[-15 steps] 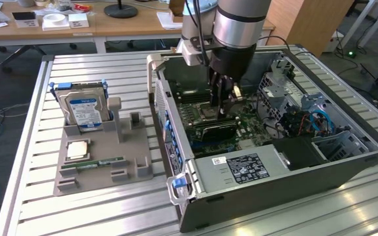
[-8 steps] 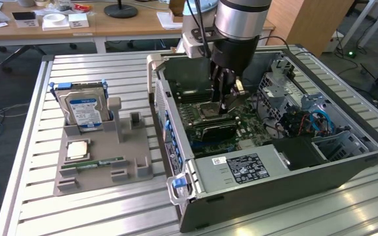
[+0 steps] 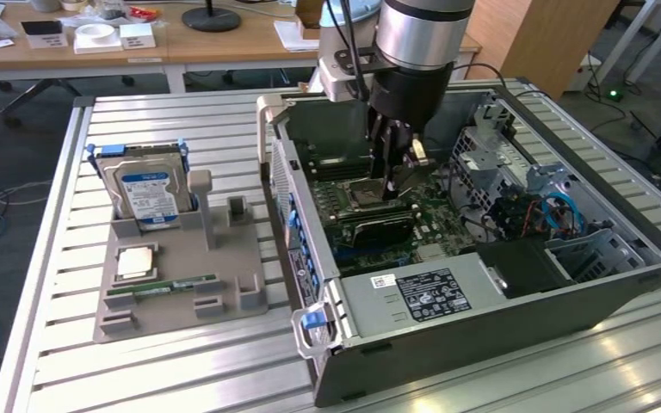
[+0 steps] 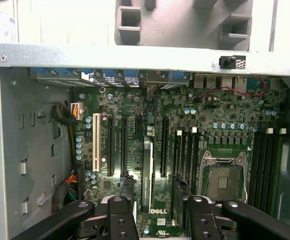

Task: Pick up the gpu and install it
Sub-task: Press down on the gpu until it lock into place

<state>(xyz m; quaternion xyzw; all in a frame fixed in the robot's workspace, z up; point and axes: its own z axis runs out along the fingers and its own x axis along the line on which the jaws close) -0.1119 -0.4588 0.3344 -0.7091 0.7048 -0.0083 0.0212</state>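
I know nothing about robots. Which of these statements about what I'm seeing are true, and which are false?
1. The hard drive stands upright in the grey holder. True.
2. The computer case is closed up. False: its side is open and the motherboard shows.
3. The gripper is down inside the case, over the motherboard. True.
4. The gpu lies on the grey holder beside the RAM stick. False: it sits on the motherboard, below the gripper.
5. The gripper carries the hard drive. False: the drive is in its holder, away from the arm.
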